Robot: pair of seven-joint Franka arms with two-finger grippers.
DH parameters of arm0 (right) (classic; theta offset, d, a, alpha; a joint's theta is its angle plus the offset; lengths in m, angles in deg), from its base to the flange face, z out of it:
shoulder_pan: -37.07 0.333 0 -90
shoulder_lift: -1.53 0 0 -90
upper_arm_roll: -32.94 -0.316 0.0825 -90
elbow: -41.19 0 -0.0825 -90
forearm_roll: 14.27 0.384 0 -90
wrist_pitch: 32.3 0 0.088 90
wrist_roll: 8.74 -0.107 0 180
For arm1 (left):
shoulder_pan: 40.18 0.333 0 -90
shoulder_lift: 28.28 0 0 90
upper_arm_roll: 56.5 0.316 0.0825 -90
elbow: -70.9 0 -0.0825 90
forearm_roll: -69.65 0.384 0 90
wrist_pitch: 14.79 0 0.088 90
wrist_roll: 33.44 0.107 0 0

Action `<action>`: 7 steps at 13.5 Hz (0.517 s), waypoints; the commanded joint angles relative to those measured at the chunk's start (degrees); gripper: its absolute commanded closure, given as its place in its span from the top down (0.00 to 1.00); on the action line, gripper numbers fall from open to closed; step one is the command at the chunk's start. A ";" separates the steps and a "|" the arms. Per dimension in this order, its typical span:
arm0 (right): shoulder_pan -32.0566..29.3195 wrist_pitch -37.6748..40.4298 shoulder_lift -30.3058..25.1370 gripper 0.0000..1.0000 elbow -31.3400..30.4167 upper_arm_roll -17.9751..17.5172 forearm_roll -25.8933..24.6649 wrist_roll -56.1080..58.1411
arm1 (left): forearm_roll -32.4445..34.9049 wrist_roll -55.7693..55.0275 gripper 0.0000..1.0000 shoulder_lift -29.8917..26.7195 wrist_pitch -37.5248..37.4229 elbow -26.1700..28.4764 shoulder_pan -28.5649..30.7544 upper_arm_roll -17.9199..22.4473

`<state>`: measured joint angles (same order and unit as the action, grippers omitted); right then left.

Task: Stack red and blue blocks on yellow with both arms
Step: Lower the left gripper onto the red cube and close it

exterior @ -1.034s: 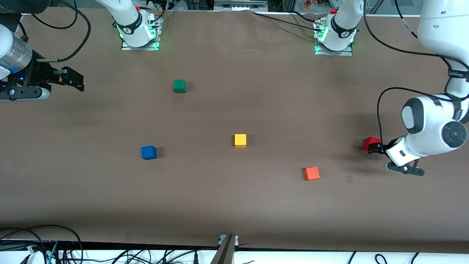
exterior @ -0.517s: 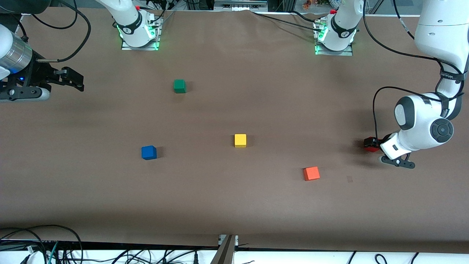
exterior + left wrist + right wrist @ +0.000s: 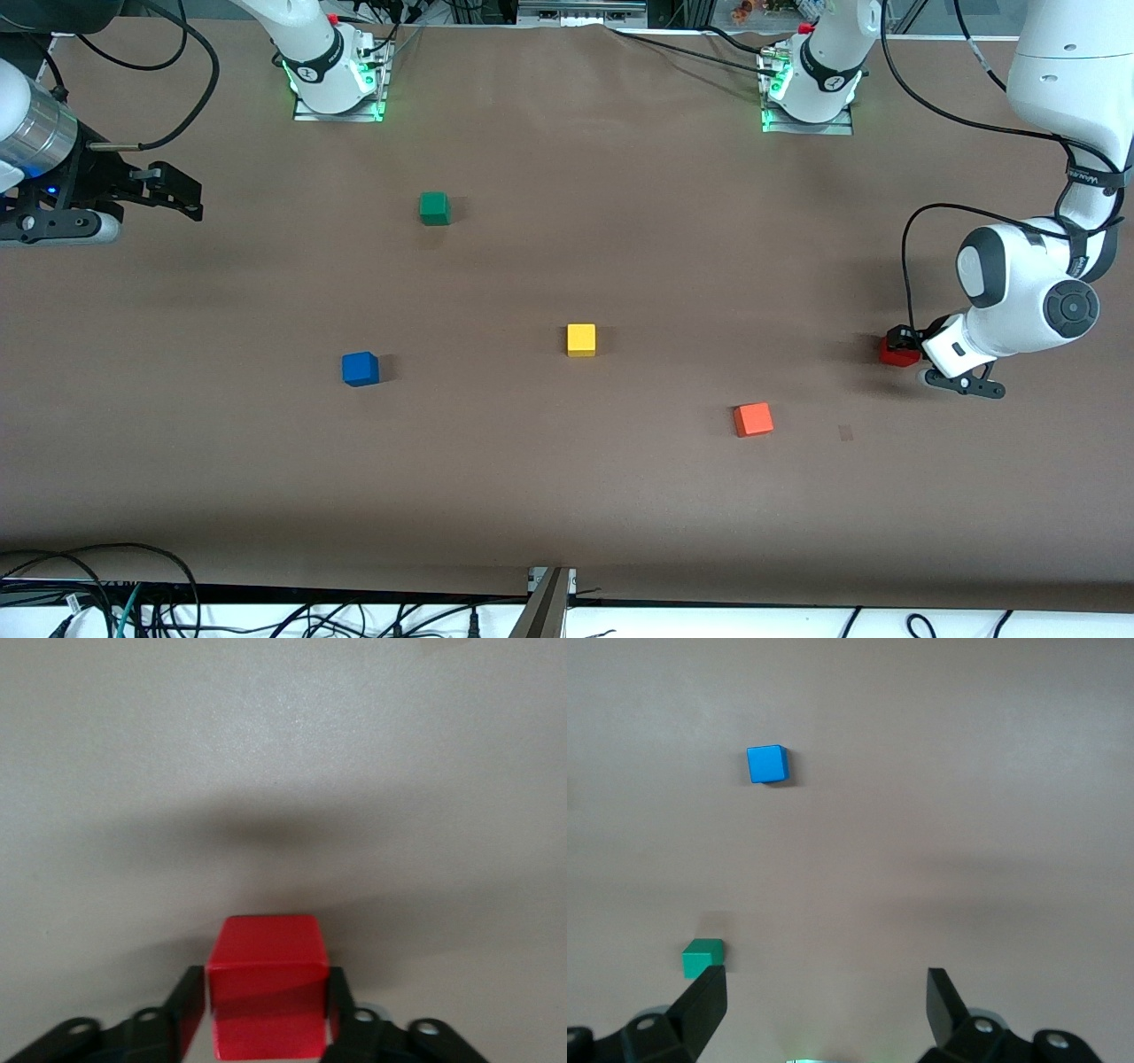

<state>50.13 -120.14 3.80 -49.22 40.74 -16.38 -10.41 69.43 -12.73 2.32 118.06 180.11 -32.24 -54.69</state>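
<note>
The left hand (image 3: 266,1014) clamps the red block (image 3: 267,988) by two flat sides, on the counter (image 3: 567,496) at the left arm's end. The right hand (image 3: 824,997), fingers apart, waits over the counter's right-arm end. Light, rigid, matte; a side grip looks secure.

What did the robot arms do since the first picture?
The left gripper came down around the red block and shut on it. The right gripper kept waiting, open, at its end of the table. The blue block and yellow block never moved.
</note>
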 commanded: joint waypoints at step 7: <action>-0.40 -0.67 0.54 1.00 0.50 0.12 1.32 1.23 | 0.31 -7.84 0.00 -4.58 -12.15 -10.48 -0.73 -9.95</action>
<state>50.09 -120.61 3.91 -49.22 40.75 -16.18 -10.37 69.40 -15.57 -1.16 111.28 174.77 -32.49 -60.63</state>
